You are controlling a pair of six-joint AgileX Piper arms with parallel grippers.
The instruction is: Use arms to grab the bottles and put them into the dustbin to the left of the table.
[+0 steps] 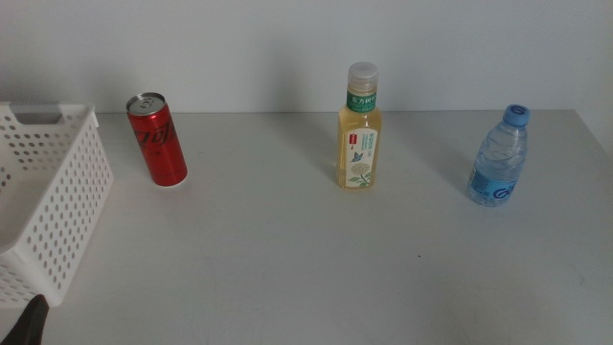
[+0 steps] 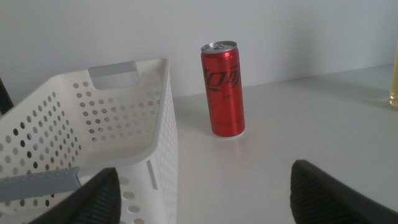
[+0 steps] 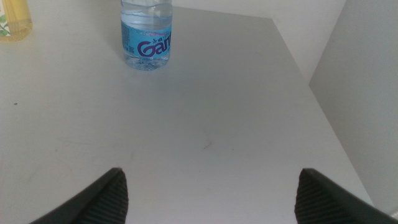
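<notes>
The red can (image 2: 222,89) stands upright just beside the dustbin (image 2: 163,130), straight ahead of the left gripper (image 2: 205,193), whose jaws are spread wide and empty, so this arm is likely the nearer one for it. The water bottle (image 3: 146,34) stands upright farthest from the dustbin, ahead of the right gripper (image 3: 208,196), jaws likewise spread. The tea bottle (image 1: 359,129) stands between them on the plain pale table (image 1: 287,259), with open room around each.
</notes>
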